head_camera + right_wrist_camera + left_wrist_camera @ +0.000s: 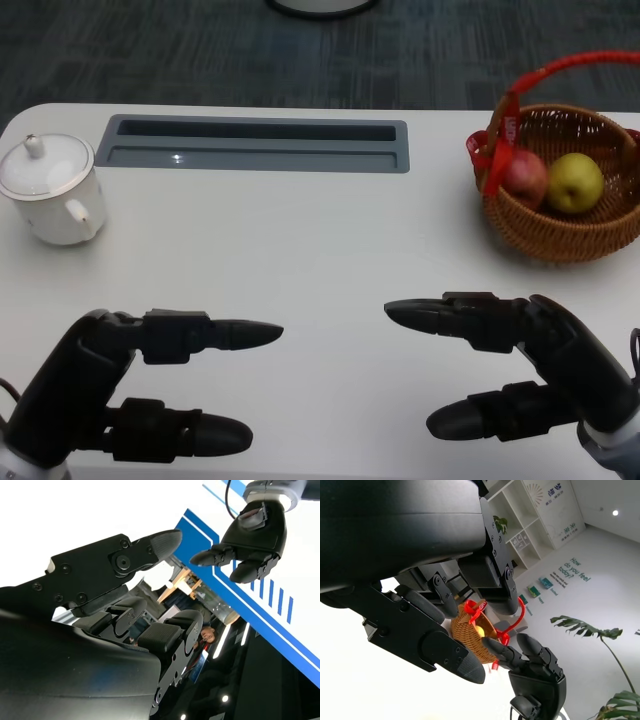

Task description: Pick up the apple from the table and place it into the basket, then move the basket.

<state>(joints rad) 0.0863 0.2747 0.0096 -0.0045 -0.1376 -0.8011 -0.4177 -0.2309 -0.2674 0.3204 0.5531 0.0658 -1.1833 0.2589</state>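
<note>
The red apple (524, 177) lies inside the wicker basket (560, 235) at the table's (300, 240) far right, touching a yellow-green fruit (574, 183) beside it. A red handle (560, 68) arches over the basket. Both hands hover near the front edge holding nothing, fingers apart: left hand (120, 385), right hand (520, 365). A white teapot (52, 190) sits far left.

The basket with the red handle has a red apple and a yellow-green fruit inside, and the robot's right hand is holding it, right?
Not quite. In the head view the right hand is open and apart from the basket. The red apple and yellow-green fruit are inside.
</note>
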